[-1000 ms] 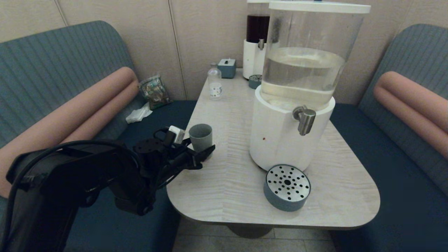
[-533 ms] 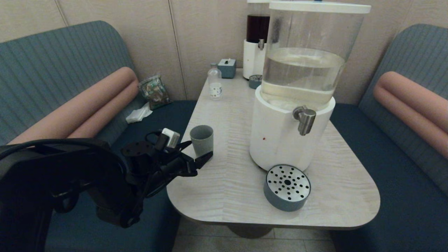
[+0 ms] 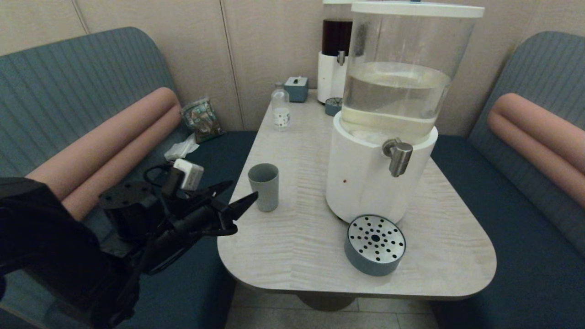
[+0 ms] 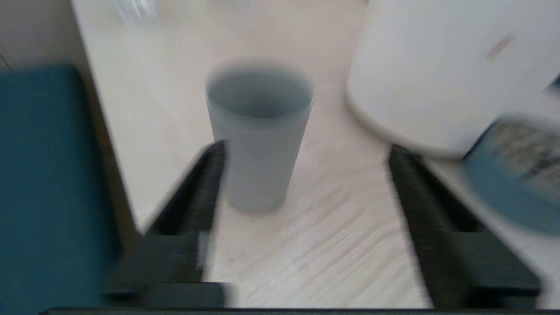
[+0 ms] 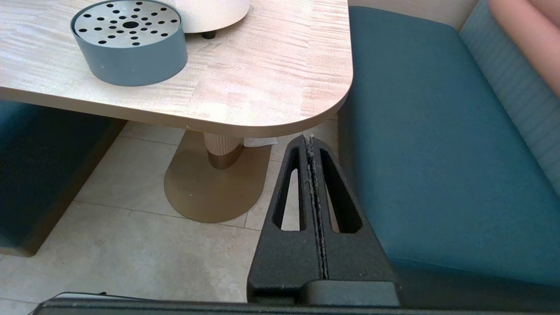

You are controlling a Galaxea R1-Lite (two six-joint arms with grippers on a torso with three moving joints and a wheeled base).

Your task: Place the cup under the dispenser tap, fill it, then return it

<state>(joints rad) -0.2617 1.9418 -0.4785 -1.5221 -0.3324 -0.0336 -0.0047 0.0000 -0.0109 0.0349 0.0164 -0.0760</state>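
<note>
The grey-blue cup (image 3: pixel 263 186) stands upright on the table's left side, clear of the drip tray (image 3: pixel 374 244). My left gripper (image 3: pixel 242 191) hovers open just left of the cup, over the table's left edge, holding nothing. In the left wrist view the cup (image 4: pixel 258 135) sits ahead of the left gripper (image 4: pixel 306 148), close to one finger (image 4: pixel 205 183) and beyond the tips. The steel dispenser tap (image 3: pixel 398 155) juts from the white-based dispenser (image 3: pixel 365 183) above the tray. My right gripper (image 5: pixel 309 139) is shut and empty, low beside the table's right corner.
A small clear bottle (image 3: pixel 280 109), a blue box (image 3: pixel 296 88) and a dark-liquid dispenser (image 3: pixel 335 55) stand at the table's far end. Blue bench seats (image 3: pixel 525 237) flank the table (image 3: pixel 297 256). The table's pedestal foot (image 5: pixel 210 179) rests on a tiled floor.
My left gripper has drawn back to the left, off the cup, and its fingers no longer straddle it. The cup has stayed where it was on the table.
</note>
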